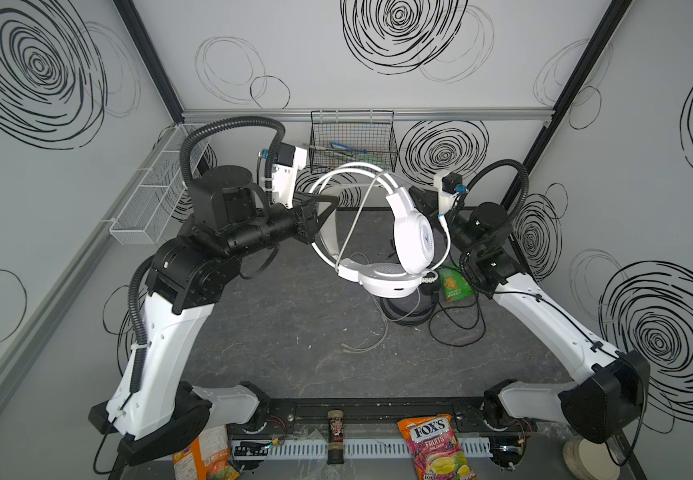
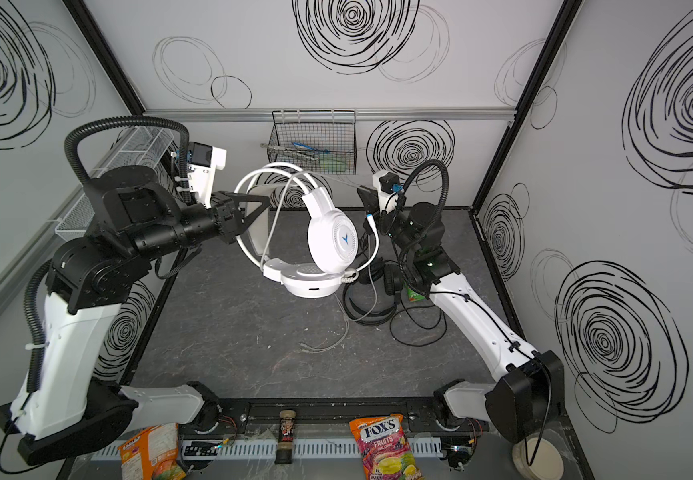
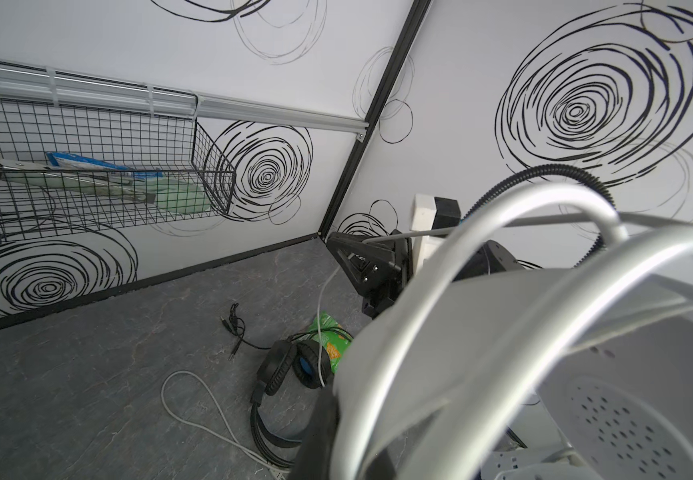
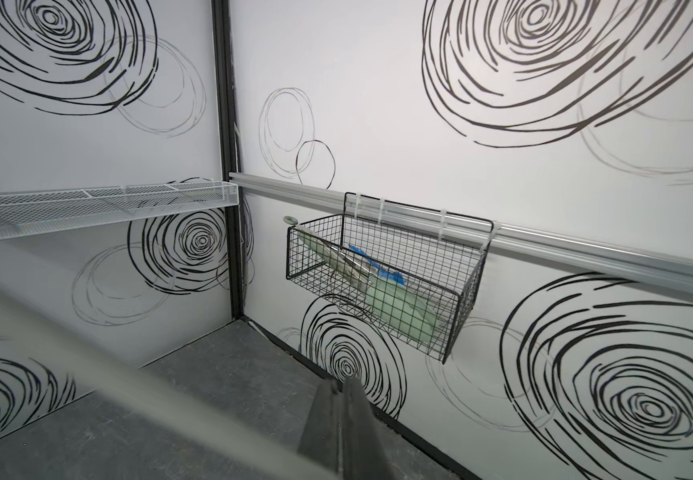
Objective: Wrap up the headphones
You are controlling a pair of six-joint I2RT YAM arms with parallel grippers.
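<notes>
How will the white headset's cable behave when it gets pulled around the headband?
Likely floppy: the white cable droops and its end lies in slack curves on the table. The headband looks smooth and curved, so wraps may slide unless held taut.

Left arm [image 1: 170, 332]: base at 7 o'clock of counter [image 1: 295, 332], upper link rising toward 12, forearm level, reaching toward 3 o'clock. Left tool [image 1: 333, 200] high above counter, jaws pinched on band of white headset [image 1: 413, 232]. Right arm [image 1: 544, 307]: base at 5 o'clock, leaning toward 11, wrist raised. Right tool [image 4: 340, 386] pointing toward 10 o'clock, jaws closed on white cable [image 3: 411, 234], facing left tool, not touching it.
</notes>
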